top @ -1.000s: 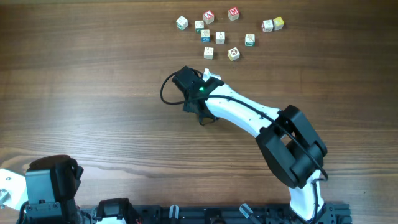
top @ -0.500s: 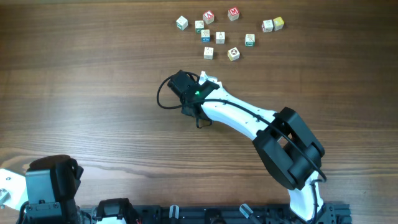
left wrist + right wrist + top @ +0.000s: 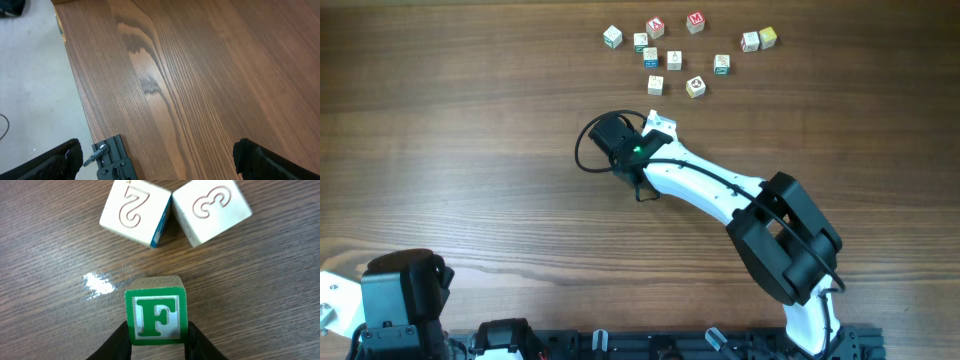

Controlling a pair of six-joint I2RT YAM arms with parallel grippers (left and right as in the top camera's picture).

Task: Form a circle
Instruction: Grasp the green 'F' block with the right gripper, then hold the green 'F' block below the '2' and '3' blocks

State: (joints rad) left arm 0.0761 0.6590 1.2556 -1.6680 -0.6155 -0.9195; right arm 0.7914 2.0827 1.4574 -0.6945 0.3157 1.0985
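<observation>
In the right wrist view my right gripper (image 3: 157, 334) is shut on a green-framed cube with a green letter F (image 3: 156, 311), one black finger on each side of it. Just beyond it on the table, two pale cubes lie side by side, one carved with a 2 (image 3: 134, 211) and one with a 3 (image 3: 212, 209). These three make up the tight cluster, the circle. From overhead, my right arm (image 3: 720, 190) reaches to mid-table and its wrist covers most of the cluster. My left gripper (image 3: 160, 160) is open over bare wood.
Several loose letter cubes (image 3: 674, 60) lie scattered at the far edge of the table, beyond the right wrist. My left arm (image 3: 405, 290) sits at the near left corner. The table's left edge (image 3: 75, 95) and a black bracket (image 3: 112, 162) show in the left wrist view.
The right wrist has shifted a little toward the left. The left arm has not moved.
</observation>
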